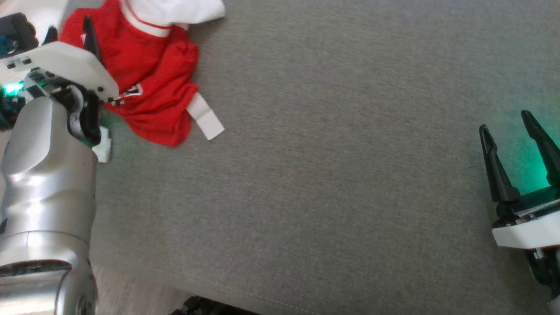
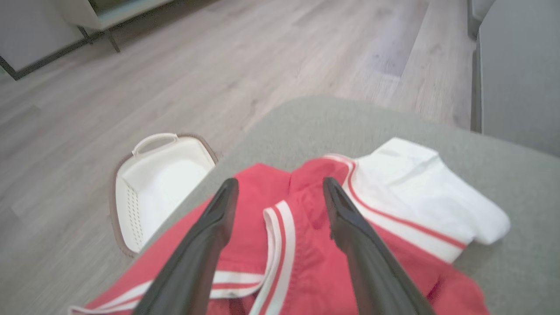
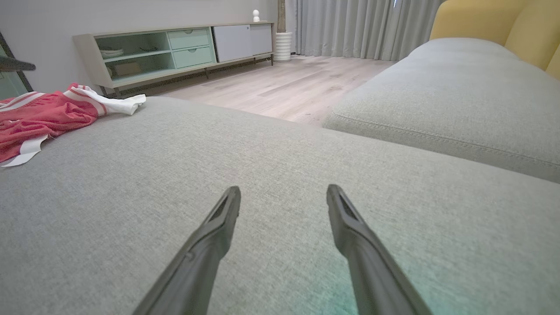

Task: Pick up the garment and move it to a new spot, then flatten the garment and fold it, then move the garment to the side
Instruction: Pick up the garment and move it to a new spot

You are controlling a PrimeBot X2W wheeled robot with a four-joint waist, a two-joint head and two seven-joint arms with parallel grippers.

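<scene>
At ten o'clock in the head view, the left hand (image 2: pixel 280 186) hangs over the crumpled red-and-white garment (image 1: pixel 148 78), its fingers spread wide and gripping nothing. The garment lies bunched at eleven o'clock on the grey sofa cushion (image 1: pixel 328 175), near the cushion's edge. A white basket (image 2: pixel 154 139) sits on the floor just beyond. At four o'clock, the right hand (image 1: pixel 504 122) is fully open and empty, well apart from the garment.
</scene>
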